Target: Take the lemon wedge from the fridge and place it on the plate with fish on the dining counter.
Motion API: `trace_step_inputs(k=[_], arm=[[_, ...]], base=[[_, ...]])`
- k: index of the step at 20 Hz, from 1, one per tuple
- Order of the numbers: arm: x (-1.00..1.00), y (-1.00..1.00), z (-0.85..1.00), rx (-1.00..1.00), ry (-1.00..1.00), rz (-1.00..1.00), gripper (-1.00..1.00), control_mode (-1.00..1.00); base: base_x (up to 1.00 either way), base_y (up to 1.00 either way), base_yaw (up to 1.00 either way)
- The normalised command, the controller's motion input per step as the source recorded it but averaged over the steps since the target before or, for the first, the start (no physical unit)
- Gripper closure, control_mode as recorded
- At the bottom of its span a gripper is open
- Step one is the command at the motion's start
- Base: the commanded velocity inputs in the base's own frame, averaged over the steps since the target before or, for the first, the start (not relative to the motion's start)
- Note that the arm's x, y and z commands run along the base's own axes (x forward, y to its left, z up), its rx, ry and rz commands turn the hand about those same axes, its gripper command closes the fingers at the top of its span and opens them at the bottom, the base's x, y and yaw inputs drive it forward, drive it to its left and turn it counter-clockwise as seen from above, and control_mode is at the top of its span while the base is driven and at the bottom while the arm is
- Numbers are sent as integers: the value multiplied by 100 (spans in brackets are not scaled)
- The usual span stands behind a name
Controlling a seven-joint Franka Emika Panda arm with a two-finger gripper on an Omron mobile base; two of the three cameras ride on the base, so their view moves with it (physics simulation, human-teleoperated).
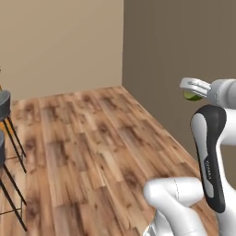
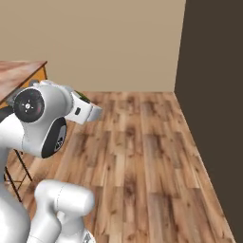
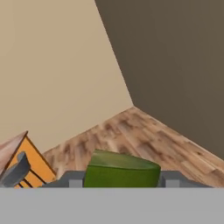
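Above wood floor | hand (image 1: 193,91) partly closed | gripping lemon wedge (image 3: 121,170) between fingers

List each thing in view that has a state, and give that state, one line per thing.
gripper: closed on the lemon wedge, held up in the air above the floor.
lemon wedge: gripped between the fingers, off any surface, not yet on a plate.
dining counter: a corner shows at the left of the right base view; nothing is visible on that part.
stools: standing upright on the wooden floor.
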Motion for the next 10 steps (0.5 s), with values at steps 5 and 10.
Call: trace_step_inputs(k=[5, 10], arm=[[0, 0, 0, 0, 0, 0, 100, 100], [0, 0, 0, 0, 0, 0, 100, 100]], base=[[100, 29, 0], [100, 30, 0]])
